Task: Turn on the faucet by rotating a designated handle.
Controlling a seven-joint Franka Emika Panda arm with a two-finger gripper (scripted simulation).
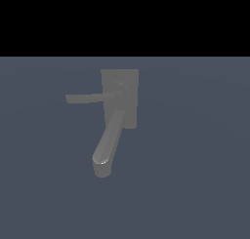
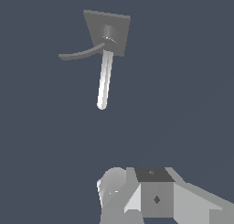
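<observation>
Standing alone on a plain slate-blue surface [image 1: 195,184] is the faucet [image 1: 119,99], a matte grey fixture. Components: a rectangular base plate [image 1: 128,77]; a round hub [image 1: 118,90] at the plate's middle; a thick rounded tubular spout [image 1: 108,140] running from the hub toward the lower part of the exterior view and ending in a blunt closed tip; the handle [image 1: 85,98], a thin flat lever bar, slimmer than the spout, joined to the hub and reaching out toward the exterior view's left, roughly at right angles to the spout. Handle and spout meet only at the hub; their free ends lie well apart. Wrist view: same fixture seen from another angle, handle slightly curved along its length, spout brightly lit along its upper side. Gripper: not seen in the exterior view; the wrist view shows only pale grey and white housing of the arm's end [image 2: 155,198] at the frame edge, well apart from the faucet and touching nothing. Fingers not visible, so whether the pincer is released or clenched cannot be told. Background above the surface in the exterior view: flat black.
</observation>
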